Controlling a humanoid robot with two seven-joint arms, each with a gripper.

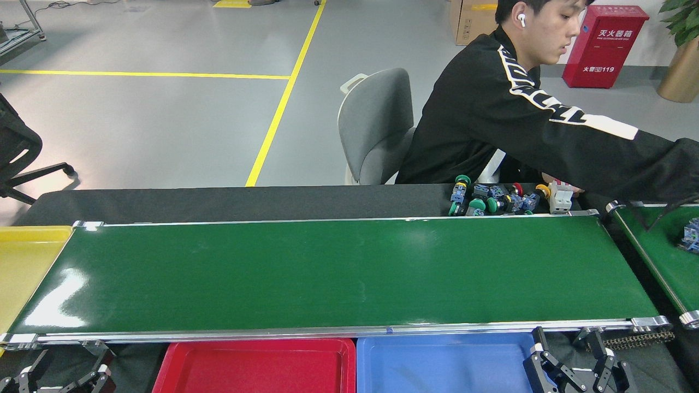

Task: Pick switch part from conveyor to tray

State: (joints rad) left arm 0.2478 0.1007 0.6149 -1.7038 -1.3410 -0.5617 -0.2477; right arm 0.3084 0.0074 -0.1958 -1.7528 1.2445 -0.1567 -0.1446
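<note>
Stretching bare and glossy across our whole reach, the conveyor (327,273) is carrying no switch part yet; the switch parts (494,199) are lying heaped just beyond its far rail, where a person (524,114) is reaching toward the angled belt (663,251). We are parking the left gripper (57,376) and right gripper (573,371) below the near rail, fingers spread wide, leaving the red tray (256,365) and blue tray (442,363) unobstructed.

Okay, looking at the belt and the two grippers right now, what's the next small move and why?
Probably hold both grippers low and wait. The conveyor carries no switch part; the switch parts sit piled beyond its far rail near the person. The left gripper and right gripper both look open, beside the red tray and blue tray.
</note>
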